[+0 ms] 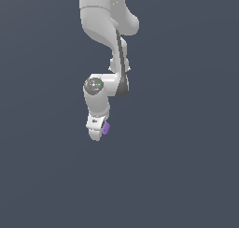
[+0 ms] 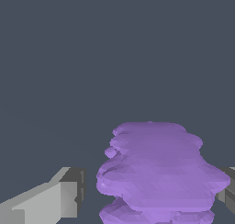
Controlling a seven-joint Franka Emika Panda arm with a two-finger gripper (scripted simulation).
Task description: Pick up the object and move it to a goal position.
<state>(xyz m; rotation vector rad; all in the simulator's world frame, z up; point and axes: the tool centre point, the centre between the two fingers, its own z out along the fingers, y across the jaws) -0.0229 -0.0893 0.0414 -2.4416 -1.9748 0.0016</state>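
The object (image 1: 106, 128) is a tiny purple bumpy lump at the tip of my white gripper (image 1: 97, 132), on its side toward the exterior view's right. In the wrist view the object (image 2: 158, 172) looms large between the two fingers, and my gripper (image 2: 153, 186) straddles it. One grey finger (image 2: 59, 200) stands a small gap away from the lump. The other finger (image 2: 228, 191) is at the frame edge, right against the lump. The jaws look open around it, not pressed on both sides.
The white arm (image 1: 105, 31) comes down from the top of the exterior view. Around it there is only a plain dark grey-blue ground (image 1: 186, 166). No goal marker shows.
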